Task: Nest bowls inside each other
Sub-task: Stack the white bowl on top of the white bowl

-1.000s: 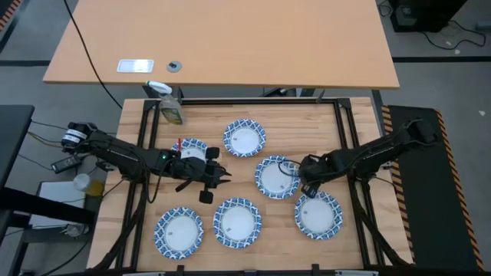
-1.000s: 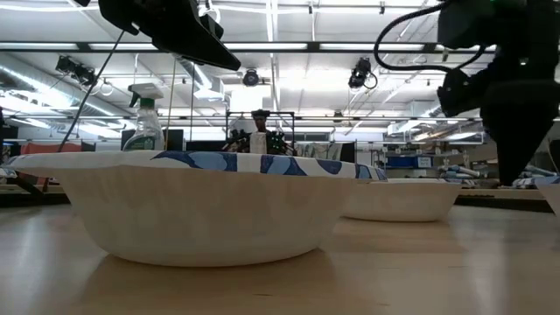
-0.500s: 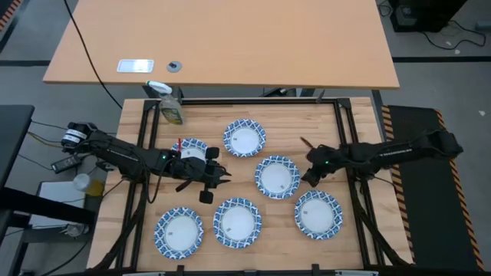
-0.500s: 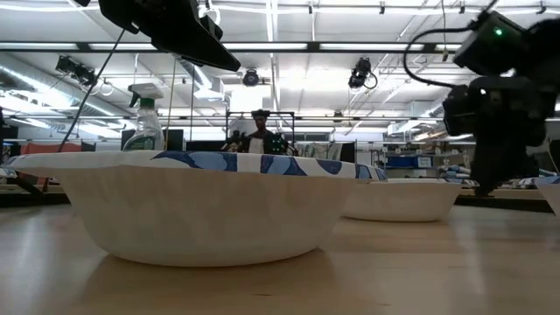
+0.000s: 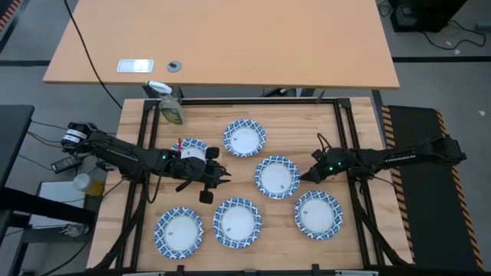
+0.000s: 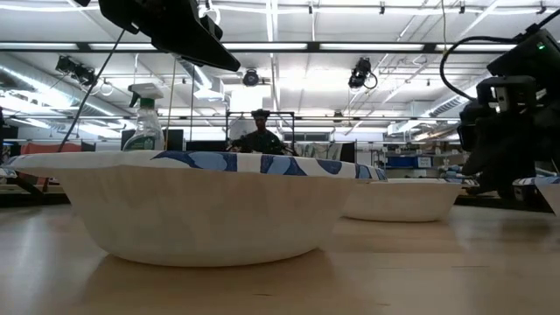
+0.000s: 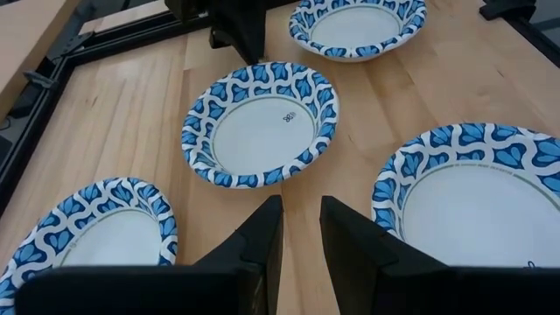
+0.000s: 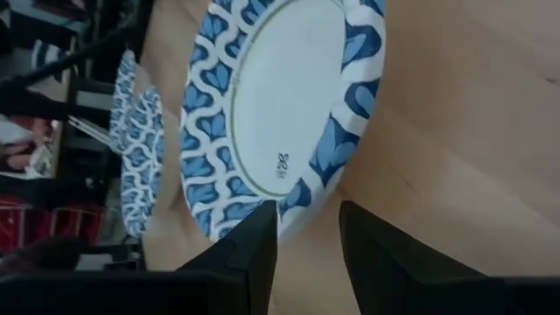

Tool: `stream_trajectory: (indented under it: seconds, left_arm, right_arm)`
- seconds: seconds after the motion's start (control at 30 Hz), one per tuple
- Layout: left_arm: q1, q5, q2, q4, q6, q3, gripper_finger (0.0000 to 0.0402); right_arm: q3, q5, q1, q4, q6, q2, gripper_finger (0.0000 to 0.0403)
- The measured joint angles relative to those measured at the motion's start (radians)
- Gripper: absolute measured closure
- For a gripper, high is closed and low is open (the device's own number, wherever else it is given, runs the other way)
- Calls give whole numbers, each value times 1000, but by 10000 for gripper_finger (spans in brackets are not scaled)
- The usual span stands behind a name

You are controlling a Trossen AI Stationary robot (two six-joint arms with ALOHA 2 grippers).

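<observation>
six bowls lie apart on the wooden table (image 5: 322, 123), none nested in another. back row: one bowl (image 5: 245, 139) near the middle, and a second bowl (image 5: 192, 149) to its left, partly covered by the left arm. middle: a third bowl (image 5: 277, 176) right of centre. front row: left bowl (image 5: 179, 232), centre bowl (image 5: 237, 222), right bowl (image 5: 317, 214). all sit upright, white centres up, blue-and-white rims showing.

left gripper (image 5: 223, 177) hangs above the table between the partly covered bowl and the third bowl, over bare wood. in its wrist view the two dark fingers (image 7: 262, 241) stand a narrow gap apart with only wood between them; nothing pinched. bowls lie ahead of it and to either side.

right gripper (image 5: 305, 175) sits low at the right edge of the third bowl. in its wrist view the fingers (image 8: 258, 236) are spread a little, one tip at the bowl's rim, the other over bare wood beside it. the rim looks just at the gap, but i cannot tell whether the fingers touch it; no grip seen. in the low view this gripper (image 6: 499, 179) hangs dark at the far right, close to the tabletop.

a green-and-white spray bottle (image 5: 169, 103) stands at the back left corner of the table, apart from the bowls. a person (image 6: 260, 136) shows far off in the room behind.
</observation>
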Motion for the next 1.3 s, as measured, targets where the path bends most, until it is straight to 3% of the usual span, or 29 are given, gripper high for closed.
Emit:
stream_trajectory:
  seconds: [0.43, 0.73, 1.3]
  left_arm:
    - [0, 0, 0, 0, 4, 0, 317]
    - [0, 0, 0, 1, 9, 0, 317]
    - [0, 0, 0, 1, 50, 0, 317]
  right_arm:
    - [0, 31, -3, -30, 93, 6, 269]
    - [0, 50, -3, 45, 153, 64, 270]
    - [0, 56, -3, 180, 143, 184, 317]
